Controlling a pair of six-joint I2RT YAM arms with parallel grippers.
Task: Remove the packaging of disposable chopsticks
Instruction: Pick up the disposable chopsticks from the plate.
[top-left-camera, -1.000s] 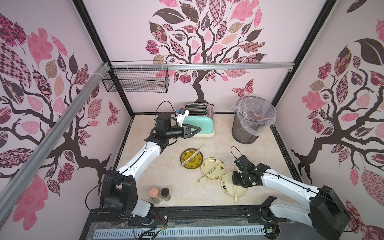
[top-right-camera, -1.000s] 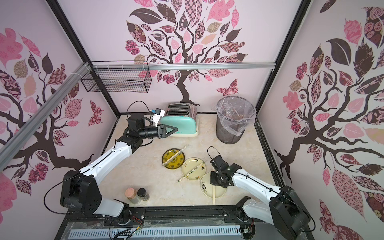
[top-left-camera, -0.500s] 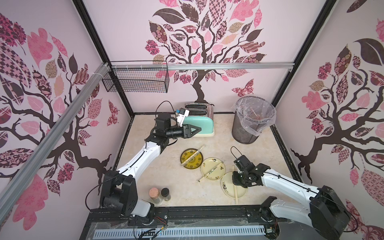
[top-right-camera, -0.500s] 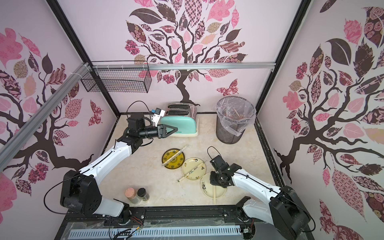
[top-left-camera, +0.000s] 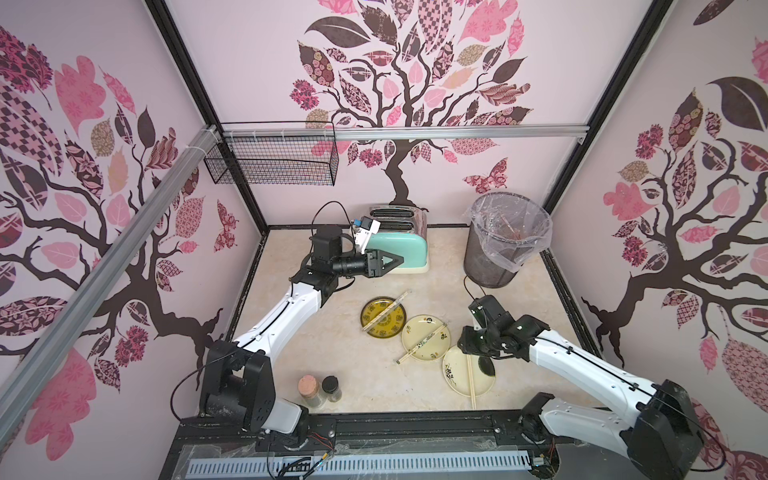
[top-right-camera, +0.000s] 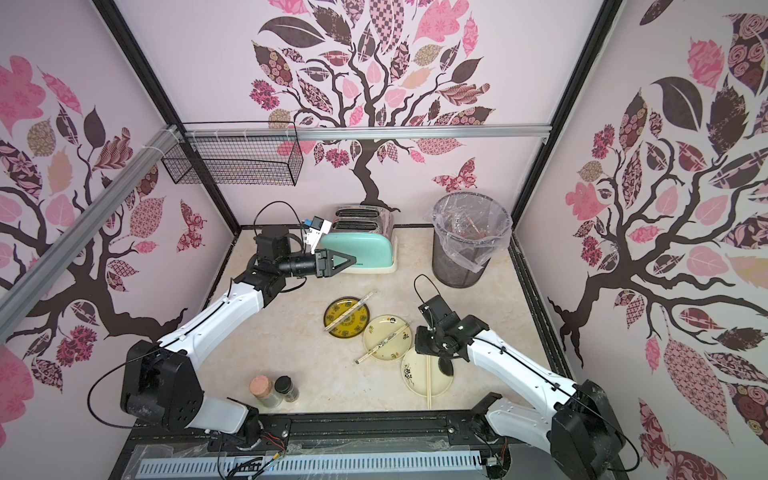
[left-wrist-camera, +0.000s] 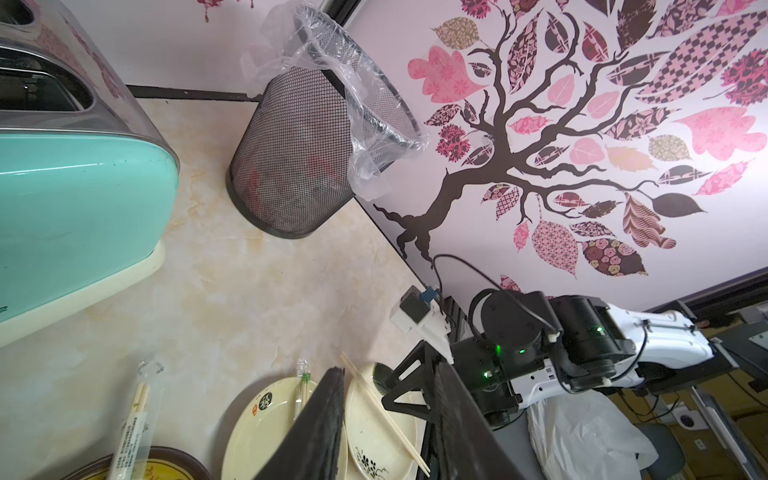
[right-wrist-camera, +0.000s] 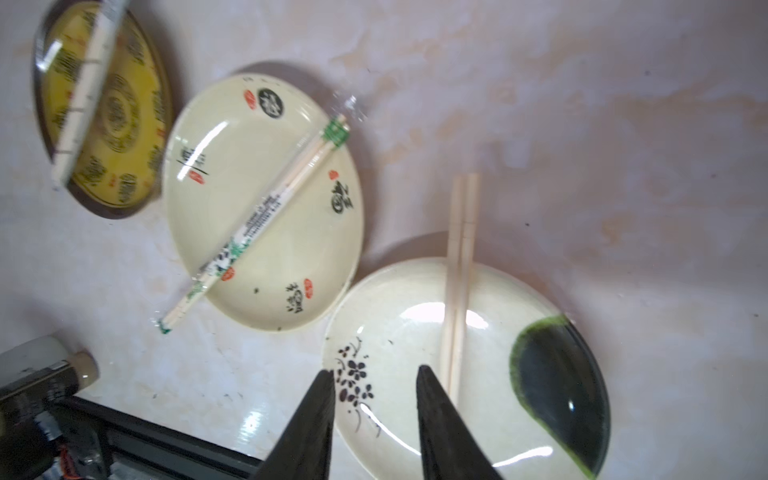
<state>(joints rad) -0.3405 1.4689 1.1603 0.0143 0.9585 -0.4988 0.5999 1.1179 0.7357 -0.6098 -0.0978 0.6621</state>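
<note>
Three plates lie in a row. On the dark yellow plate (top-left-camera: 395, 328) rests a pair of disposable chopsticks (right-wrist-camera: 83, 95) still in its clear packaging. Another wrapped pair (right-wrist-camera: 257, 216), its sleeve printed green, crosses the middle cream plate (top-left-camera: 432, 349). A bare pair (right-wrist-camera: 459, 266) lies free on the cream plate with a dark green patch (right-wrist-camera: 490, 407). My right gripper (right-wrist-camera: 375, 370) hovers open over that plate, beside the bare sticks, with nothing between its fingers. My left gripper (left-wrist-camera: 390, 368) is raised in front of the toaster, open and empty.
A mint toaster (top-left-camera: 399, 245) stands at the back. A mesh bin (top-left-camera: 505, 241) with a clear liner is in the back right corner. Two jars (top-left-camera: 320, 390) stand near the front edge on the left. A wire basket (top-left-camera: 270, 160) hangs on the back wall.
My right gripper's jaws have spread apart above the green-patched plate. The left arm and the plates have not moved.
</note>
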